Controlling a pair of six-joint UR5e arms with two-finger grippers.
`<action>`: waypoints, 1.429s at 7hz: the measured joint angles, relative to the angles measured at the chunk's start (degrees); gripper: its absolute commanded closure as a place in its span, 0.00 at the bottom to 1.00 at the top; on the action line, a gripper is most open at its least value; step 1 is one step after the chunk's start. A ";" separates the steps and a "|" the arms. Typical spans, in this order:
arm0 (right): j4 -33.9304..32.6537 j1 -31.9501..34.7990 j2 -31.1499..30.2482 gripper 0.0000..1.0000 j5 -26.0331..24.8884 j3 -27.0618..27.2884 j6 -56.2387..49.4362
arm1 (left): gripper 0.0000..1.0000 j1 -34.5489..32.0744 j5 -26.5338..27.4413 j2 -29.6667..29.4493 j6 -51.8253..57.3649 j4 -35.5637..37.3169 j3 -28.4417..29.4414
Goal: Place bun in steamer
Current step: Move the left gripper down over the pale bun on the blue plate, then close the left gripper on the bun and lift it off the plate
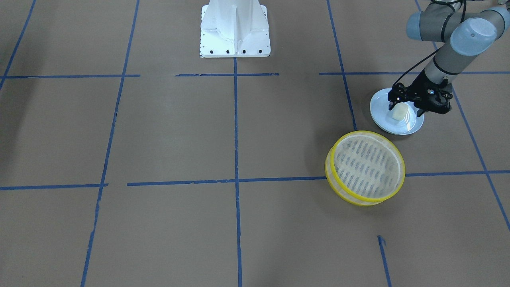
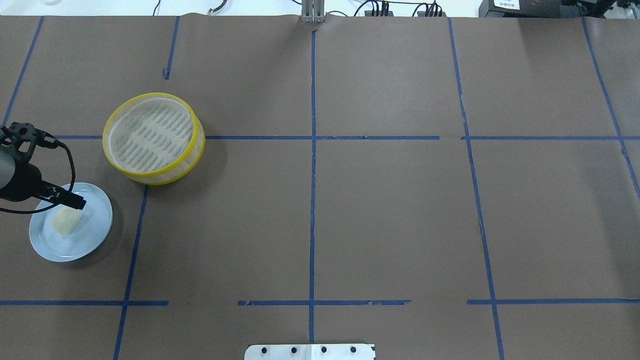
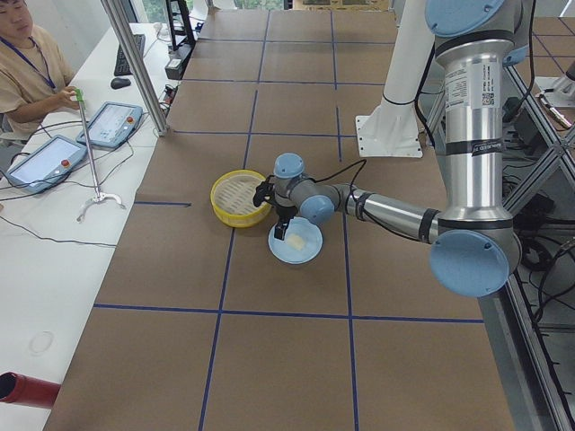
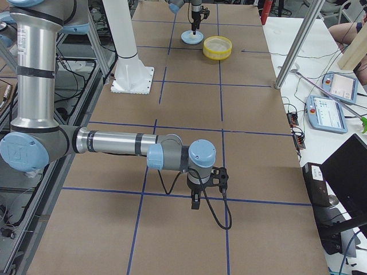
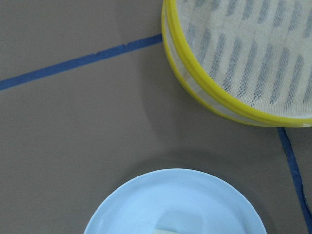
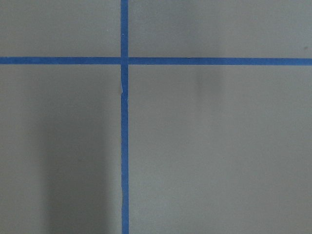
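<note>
- At the far left of the overhead view, the left gripper hangs low over a pale blue plate. Its fingers are spread, one on each side of the bun, and have not closed on it as far as the front-facing view shows.
- The bun, a small cream lump, lies on the plate, left of the plate's centre in the overhead view.
- Just right of the plate and higher in the frame, close by but not touching it, stands the steamer. It has yellow rims and its slotted base is bare.
- Step in hand, as I judge it: the pick-up. The bun is framed but not lifted, so the task is in its early part.
- The next move calls for closing gently on the soft bun, lifting it clear of the plate, carrying it the short way to the upper right and over the yellow rim, then letting go inside.
- Hard to make out: the overhead view cuts off most of the left arm and shows only one finger clearly. The left wrist view shows no fingers and only a sliver of bun at its bottom edge.
- The right gripper shows only in the right side view, well above bare brown paper near a blue tape line, well away from the task. I cannot tell whether it is spread or closed.
</note>
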 measured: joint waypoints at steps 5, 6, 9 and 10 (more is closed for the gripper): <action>0.00 0.00 0.00 0.00 0.00 0.00 0.00 | 0.06 4.11 3.93 6.04 -5.20 -14.19 2.40; 0.00 0.00 0.00 0.00 0.00 0.00 0.00 | 0.07 4.16 4.94 5.89 -5.13 -14.35 2.44; 0.00 0.00 0.00 0.00 0.00 0.00 0.00 | 0.12 4.41 5.70 5.14 -4.83 -14.43 3.10; 0.00 0.00 0.00 0.00 0.00 0.00 0.00 | 0.13 4.63 5.72 5.04 -4.81 -14.43 3.40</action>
